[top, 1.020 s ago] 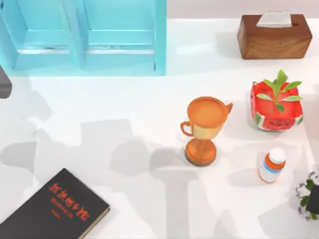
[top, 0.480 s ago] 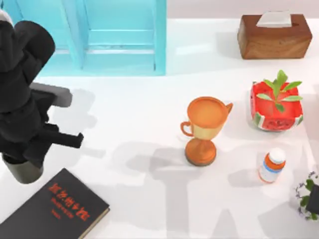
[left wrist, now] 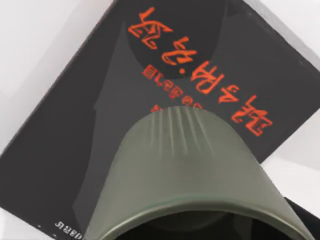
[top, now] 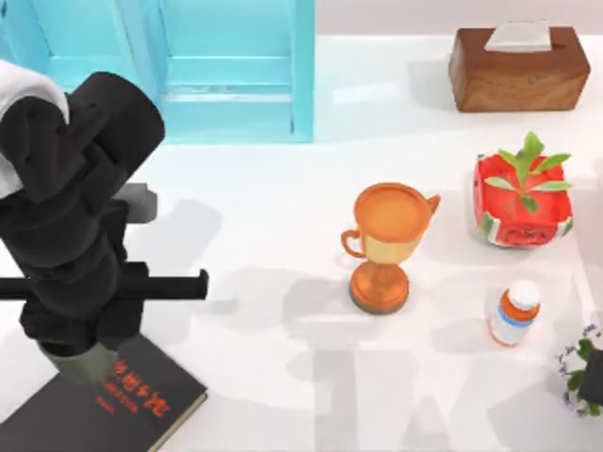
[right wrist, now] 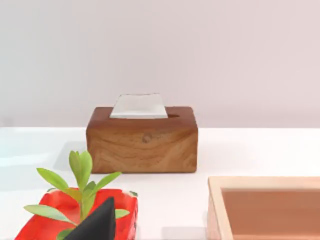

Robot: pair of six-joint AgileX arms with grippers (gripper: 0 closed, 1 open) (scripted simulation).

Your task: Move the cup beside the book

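Note:
The olive-green cup (top: 83, 367) hangs under my left gripper (top: 75, 350), which is shut on it at the front left of the table. The cup overlaps the far corner of the black book (top: 141, 405) with red-orange lettering. In the left wrist view the cup's ribbed wall (left wrist: 185, 165) is close up, with the book's cover (left wrist: 75, 125) right beneath it. Whether the cup touches the book cannot be told. My right gripper (right wrist: 95, 225) is parked off to the right, near the red pot.
An orange two-handled trophy goblet (top: 386, 245) stands mid-table. A red watermelon-pattern pot with a plant (top: 523, 198), a pill bottle (top: 514, 313) and a wooden tissue box (top: 518, 68) are on the right. A blue cabinet (top: 188, 66) is at the back left. A wooden tray (right wrist: 265, 205) is in the right wrist view.
My left arm has come in from the left edge carrying the cup, moving right and toward the front. The cup has gone from beside the book's far corner to over it.

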